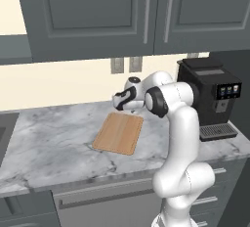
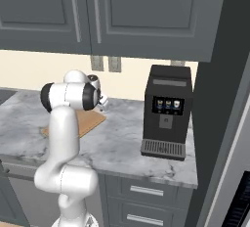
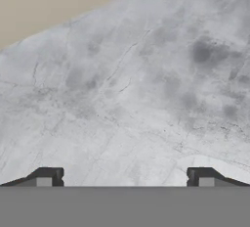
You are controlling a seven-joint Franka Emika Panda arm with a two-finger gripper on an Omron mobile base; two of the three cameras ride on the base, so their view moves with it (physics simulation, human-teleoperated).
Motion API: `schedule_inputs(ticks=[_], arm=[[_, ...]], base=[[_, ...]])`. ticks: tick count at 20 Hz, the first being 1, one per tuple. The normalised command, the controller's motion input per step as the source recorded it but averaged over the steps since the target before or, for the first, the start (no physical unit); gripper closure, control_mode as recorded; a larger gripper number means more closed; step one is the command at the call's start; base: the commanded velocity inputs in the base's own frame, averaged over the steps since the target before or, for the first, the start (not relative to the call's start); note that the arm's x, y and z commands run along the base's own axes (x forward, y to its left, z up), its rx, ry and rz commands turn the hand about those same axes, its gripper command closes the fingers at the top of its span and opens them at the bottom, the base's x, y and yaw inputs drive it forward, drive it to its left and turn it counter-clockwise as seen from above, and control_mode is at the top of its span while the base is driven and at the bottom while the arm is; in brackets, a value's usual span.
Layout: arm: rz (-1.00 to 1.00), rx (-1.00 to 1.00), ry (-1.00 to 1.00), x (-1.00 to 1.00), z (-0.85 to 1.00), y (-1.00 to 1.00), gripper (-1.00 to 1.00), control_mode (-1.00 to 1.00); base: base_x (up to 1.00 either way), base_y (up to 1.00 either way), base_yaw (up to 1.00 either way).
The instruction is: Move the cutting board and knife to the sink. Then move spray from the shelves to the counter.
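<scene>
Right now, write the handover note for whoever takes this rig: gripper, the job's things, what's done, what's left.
Gripper: open, holding nothing, looking down at bare marble counter near the wall.
Cutting board: flat on the counter, left of the coffee machine, untouched, just in front of and below the hand.
Sink: only its edge shows at the far left of the left base view.
Knife, spray, shelves: cannot place them from these views.
Done: nothing yet.
Left: board and knife to the sink, then spray from shelves to counter.
</scene>
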Motion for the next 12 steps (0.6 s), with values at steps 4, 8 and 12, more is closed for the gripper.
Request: schedule_inputs(ticks=[4, 8, 12], arm=[[0.00, 0.00, 0.06, -0.25, -0.31, 0.10, -1.00, -1.00], [0.00, 0.00, 0.00, -0.41, -0.31, 0.15, -1.00, -1.00], [-0.02, 0.00, 0.00, -0.43, -0.29, 0.22, -1.00, -1.00]], base=[[0.00, 0.00, 0.00], [0.00, 0.00, 0.00], [0.00, 0.00, 0.00]])
